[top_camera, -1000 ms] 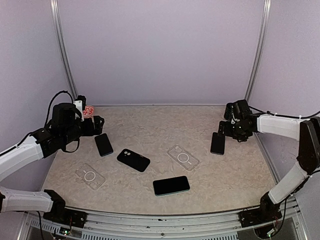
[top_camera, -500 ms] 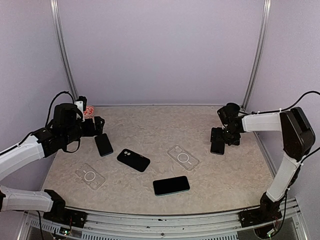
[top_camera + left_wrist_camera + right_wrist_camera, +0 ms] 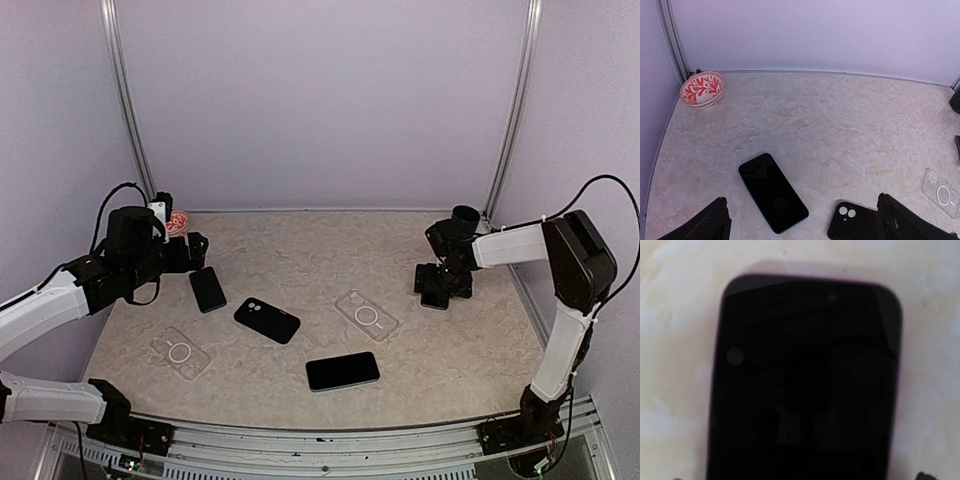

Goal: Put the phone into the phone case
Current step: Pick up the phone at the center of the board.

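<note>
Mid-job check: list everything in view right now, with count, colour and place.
phones, screen up: 3, black; left phone at the left, teal-edged phone front centre, right phone at the right.
black phone or case: 1, black, camera side up, left of centre; cannot tell which it is.
clear cases: 2, transparent with a ring mark; front-left case, centre-right case.
bowl: 1, red and white, back left corner.
table: 1, beige marbled.
left gripper: 1, black, open, by the left phone.
right gripper: 1, black, open, low over the right phone.
</note>
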Controlling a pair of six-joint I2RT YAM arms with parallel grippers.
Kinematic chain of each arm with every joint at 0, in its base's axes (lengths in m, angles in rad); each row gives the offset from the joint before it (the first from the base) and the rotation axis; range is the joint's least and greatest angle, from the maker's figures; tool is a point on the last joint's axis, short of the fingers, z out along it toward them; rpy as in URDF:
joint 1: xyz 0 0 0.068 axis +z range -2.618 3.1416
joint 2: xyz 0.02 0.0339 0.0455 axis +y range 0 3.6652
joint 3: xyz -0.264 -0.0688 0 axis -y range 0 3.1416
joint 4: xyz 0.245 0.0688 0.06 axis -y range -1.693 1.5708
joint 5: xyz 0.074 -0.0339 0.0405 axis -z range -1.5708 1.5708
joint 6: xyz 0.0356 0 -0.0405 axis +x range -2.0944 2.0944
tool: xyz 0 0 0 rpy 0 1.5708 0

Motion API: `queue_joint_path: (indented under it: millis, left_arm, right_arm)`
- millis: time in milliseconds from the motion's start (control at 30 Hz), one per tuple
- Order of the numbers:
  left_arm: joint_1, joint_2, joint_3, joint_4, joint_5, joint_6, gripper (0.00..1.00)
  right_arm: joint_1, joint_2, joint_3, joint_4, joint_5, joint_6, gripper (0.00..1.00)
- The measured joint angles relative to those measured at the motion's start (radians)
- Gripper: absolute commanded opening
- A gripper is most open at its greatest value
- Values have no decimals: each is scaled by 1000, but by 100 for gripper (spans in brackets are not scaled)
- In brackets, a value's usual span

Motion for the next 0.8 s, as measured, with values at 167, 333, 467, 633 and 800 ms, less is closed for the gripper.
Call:
queue_joint_path:
  millis: [167,333,467,633,800]
  left_arm:
    - [0,0,0,0,0,0,99]
    - [0,0,0,0,-4,0,99]
    - [0,0,0,0,-10,0,99]
    - [0,0,0,0,-14,0,99]
    - [0,0,0,0,-18,0,99]
  right_arm:
    - [12,9,1,0,1,4,99]
    - [21,16,1,0,5,6,99]
    - [23,19,1,4,8,10,95]
    - [23,20,-1,8,13,14,84]
    - [23,19,-13,33,20,17,77]
